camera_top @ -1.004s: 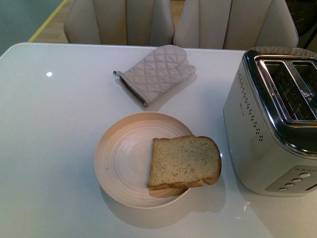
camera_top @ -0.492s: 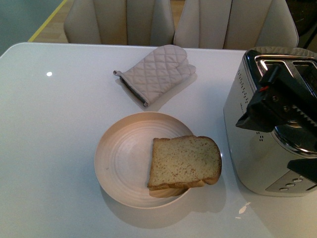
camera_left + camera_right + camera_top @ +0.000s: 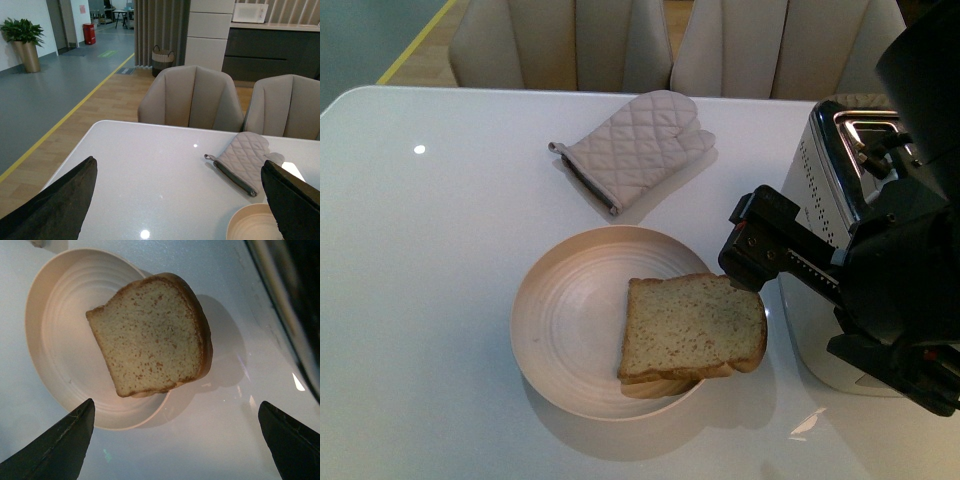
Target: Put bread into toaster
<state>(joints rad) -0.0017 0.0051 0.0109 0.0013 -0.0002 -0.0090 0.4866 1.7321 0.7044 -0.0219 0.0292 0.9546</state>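
The bread [image 3: 690,325] lies flat on the right side of a beige plate [image 3: 550,330], its rounded crust hanging over the rim toward the toaster [image 3: 817,185]. My right gripper [image 3: 788,300] is open between bread and toaster, one finger [image 3: 760,245] above the slice's far right corner. The arm hides most of the toaster. From the right wrist, the bread [image 3: 152,337] and plate [image 3: 55,340] lie ahead of the open right gripper [image 3: 175,407], with nothing between the fingers. My left gripper [image 3: 178,165] is open over bare table, and the plate's rim [image 3: 245,222] shows near one finger.
A quilted grey oven mitt [image 3: 635,145] lies on the white table [image 3: 430,260] beyond the plate. Two beige chairs [image 3: 570,40] stand at the far edge. The toaster's dark edge [image 3: 295,305] borders the right wrist view.
My right arm has come in from the right and moved left toward the bread, now covering most of the toaster. Bread, plate and mitt have not moved.
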